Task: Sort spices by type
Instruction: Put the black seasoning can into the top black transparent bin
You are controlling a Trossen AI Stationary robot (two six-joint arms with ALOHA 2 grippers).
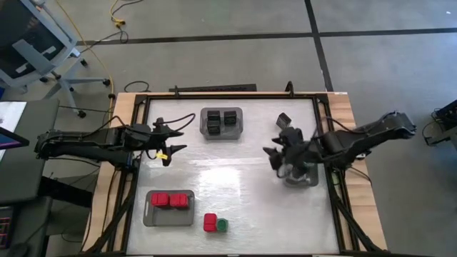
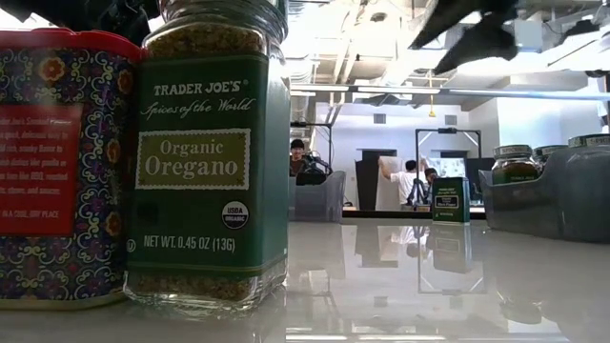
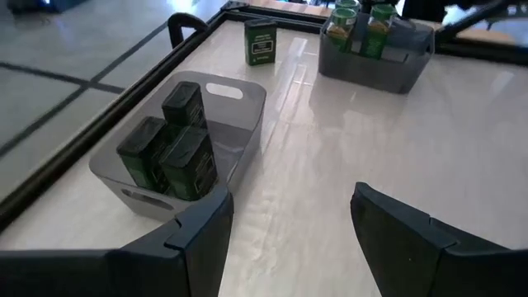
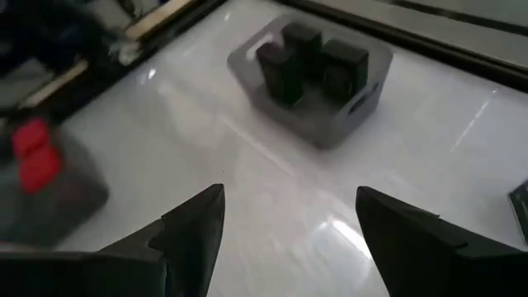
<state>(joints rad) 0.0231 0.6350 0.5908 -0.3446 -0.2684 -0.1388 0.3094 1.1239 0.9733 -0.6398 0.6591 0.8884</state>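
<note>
Between picks: both the left gripper (image 1: 173,145) and right gripper (image 1: 275,153) hang empty with jaws apart, so next calls for grasping the single black spice box on the bare table.

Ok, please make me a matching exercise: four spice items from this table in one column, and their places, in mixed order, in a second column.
Items
1. grouped black spices
2. paired red boxes
3. green-lid jar
4. single black spice

Places, as seen in the high view
a. beside a loose red box, bottom middle
b. alone on the bare table, upper right
c. in the lower-left grey tray
d. in the top-middle grey tray

Pairs: 1-d, 2-c, 3-a, 4-b
</note>
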